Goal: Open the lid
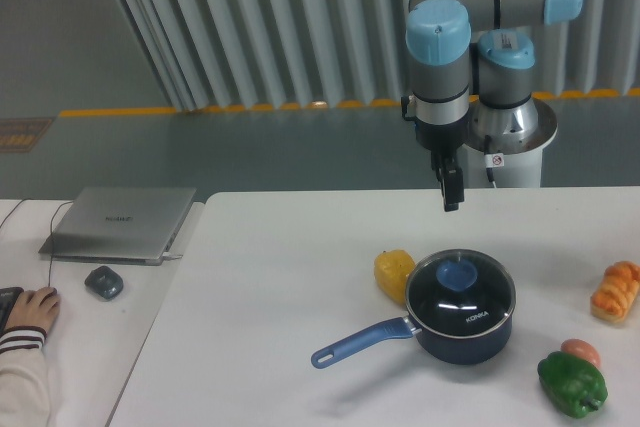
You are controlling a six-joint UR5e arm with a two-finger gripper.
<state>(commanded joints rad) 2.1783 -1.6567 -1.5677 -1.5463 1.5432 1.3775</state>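
Note:
The lid (462, 290) is round clear glass with a thin metal rim and a blue knob (459, 274) at its centre; it rests flat on a dark blue saucepan (465, 332) whose long blue handle (360, 343) points left toward the front. My gripper (452, 189) hangs above the table, well above the lid and a little behind it, touching nothing. Its dark fingers appear edge-on as one narrow shape, so I cannot make out a gap between them.
A yellow pepper (393, 272) lies just left of the pan. A green pepper (572, 383) and a reddish fruit (581, 351) sit at the front right, an orange bread-like item (616, 291) at the right edge. A laptop (120, 222), mouse (104, 282) and a person's hand (33, 307) occupy the left desk.

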